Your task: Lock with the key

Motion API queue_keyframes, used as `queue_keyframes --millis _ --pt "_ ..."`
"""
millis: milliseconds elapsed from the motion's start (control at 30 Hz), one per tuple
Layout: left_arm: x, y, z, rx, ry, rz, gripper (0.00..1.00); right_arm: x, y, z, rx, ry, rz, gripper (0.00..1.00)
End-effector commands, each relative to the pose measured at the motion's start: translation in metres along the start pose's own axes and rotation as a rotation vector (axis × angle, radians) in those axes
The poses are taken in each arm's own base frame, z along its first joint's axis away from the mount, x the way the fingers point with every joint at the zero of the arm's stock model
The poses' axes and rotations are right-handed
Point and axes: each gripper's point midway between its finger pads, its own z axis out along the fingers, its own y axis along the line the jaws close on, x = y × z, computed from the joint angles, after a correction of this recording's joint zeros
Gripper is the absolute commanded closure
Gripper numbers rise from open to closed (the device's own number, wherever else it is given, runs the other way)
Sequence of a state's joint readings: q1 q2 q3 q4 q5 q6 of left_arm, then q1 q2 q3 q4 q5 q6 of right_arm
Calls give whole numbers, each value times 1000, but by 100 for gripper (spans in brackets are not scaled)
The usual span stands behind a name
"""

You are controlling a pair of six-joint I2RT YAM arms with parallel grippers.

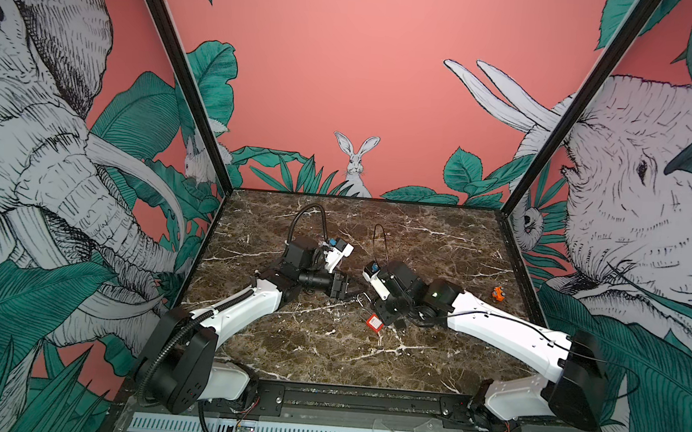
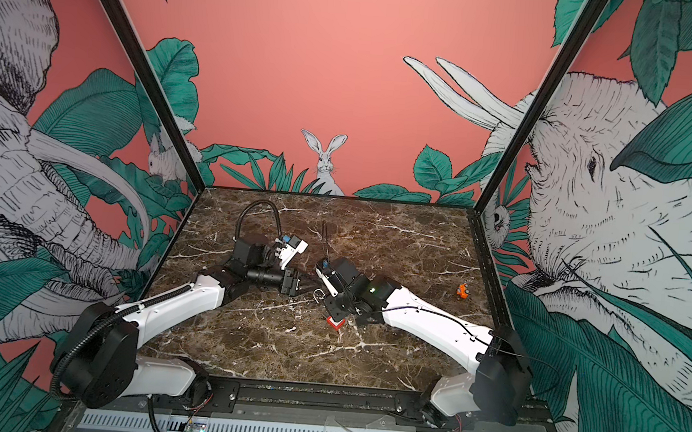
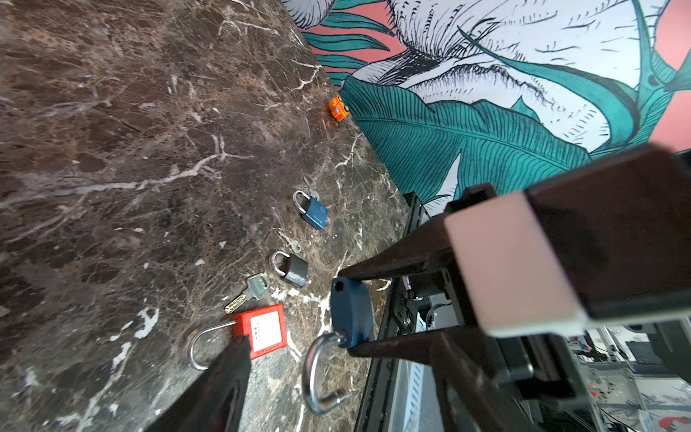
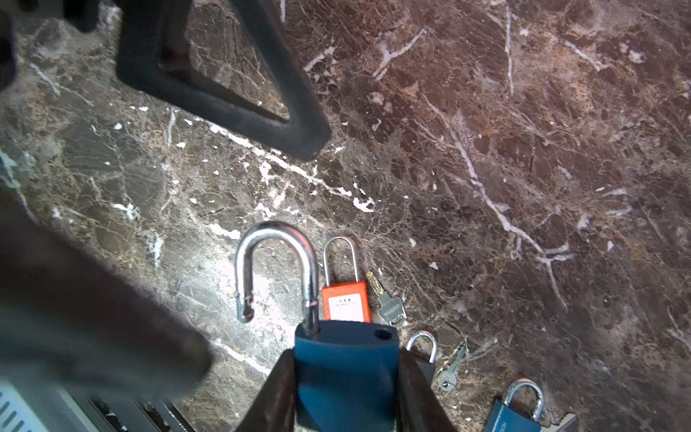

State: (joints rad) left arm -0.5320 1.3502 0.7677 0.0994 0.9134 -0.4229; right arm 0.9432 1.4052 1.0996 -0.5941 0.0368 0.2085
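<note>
Just beside the red padlock (image 3: 261, 331), we see the right gripper (image 4: 346, 389) clamped on the large blue padlock (image 3: 351, 310) with its shackle open, the left gripper (image 1: 345, 288) close by with fingers spread apart, and the key (image 3: 248, 293) on the table (image 3: 112, 149) just past the red padlock.

Right of frame in a top view, a small orange object (image 1: 498, 293) sits on the dark marble surface (image 1: 438, 240), below pink walls painted with a rabbit (image 1: 356, 163), elephants (image 1: 28, 140) and green leaves (image 1: 464, 171).
</note>
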Motion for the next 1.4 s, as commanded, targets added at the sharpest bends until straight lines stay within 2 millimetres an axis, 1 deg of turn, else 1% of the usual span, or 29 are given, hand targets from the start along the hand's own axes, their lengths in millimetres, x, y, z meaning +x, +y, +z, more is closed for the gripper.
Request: queue_keyframes --millis 0,100,333,433,600,667,767,867,900,1000,1133,1367 --pt "0 -15 8 62 39 23 29 -15 -4 -13 17 -55 -16 95" --pt "6 -12 13 47 65 15 31 -16 -5 -16 21 -61 -17 96" --pt "1 -12 13 24 71 31 32 -12 -9 -22 39 -67 -14 97" --pt "2 -14 16 44 77 27 35 -13 -12 -26 51 -77 -12 97" --pt "5 -19 19 77 87 32 44 -16 -16 -32 71 -95 -13 98" --pt "6 -21 19 84 91 34 46 -17 -16 -34 71 -100 -16 98" --pt "7 -24 21 99 99 36 55 -18 -15 -35 64 -102 -17 98" --pt "7 -25 24 110 105 34 68 -17 -15 -34 63 -102 -16 98" --pt "7 -26 25 111 107 32 70 -18 -15 -35 64 -105 -16 98" --pt "8 -28 28 123 117 34 71 -20 -15 -36 67 -115 -14 98" --pt "10 -28 30 127 127 34 78 -21 -15 -36 66 -118 -12 98" --pt "8 -29 31 136 115 28 84 -21 -17 -32 75 -121 -19 99"
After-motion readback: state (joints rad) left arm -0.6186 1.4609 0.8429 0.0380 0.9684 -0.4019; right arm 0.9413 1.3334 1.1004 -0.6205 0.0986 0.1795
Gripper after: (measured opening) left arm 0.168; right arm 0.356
